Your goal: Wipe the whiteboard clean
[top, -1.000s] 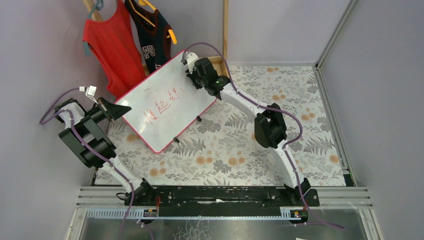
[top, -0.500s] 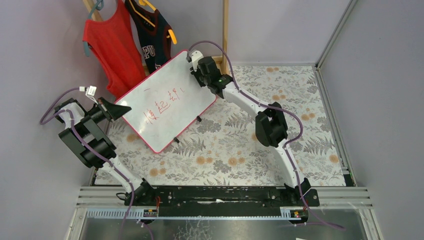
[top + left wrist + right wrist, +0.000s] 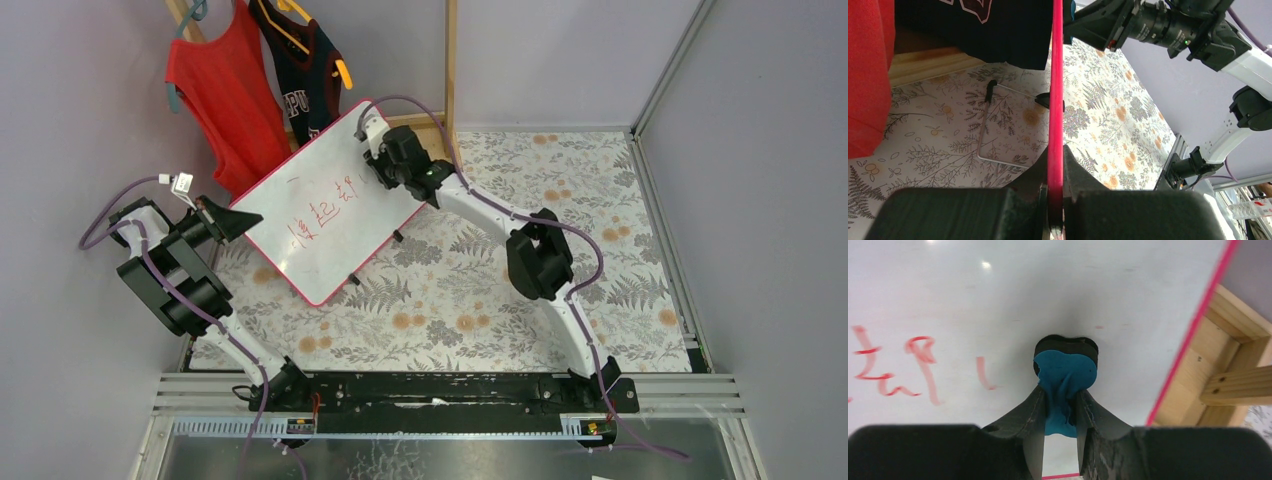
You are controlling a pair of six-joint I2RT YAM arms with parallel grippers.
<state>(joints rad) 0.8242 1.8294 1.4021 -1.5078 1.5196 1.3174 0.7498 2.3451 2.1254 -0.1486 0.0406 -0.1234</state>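
**Ink lies left of my eraser, along the board's length**

On the left, my left gripper [image 3: 1055, 159] is clamped tight on the thin pink-red frame at the near-left end of the whiteboard [image 3: 315, 170]. The board stands propped and tilted on the floral table [image 3: 500, 300]. The red writing [image 3: 322, 215] runs along the board's long axis, from that held end up toward the far-right corner. Near that corner, my right gripper [image 3: 1060, 392] is closed on a blue eraser [image 3: 1066, 367], whose pad is pressed on bare white just inside the frame. The nearest strokes sit to the eraser's left. I judge the next wipe should travel leftward down the length, and my right arm is the one to make it.
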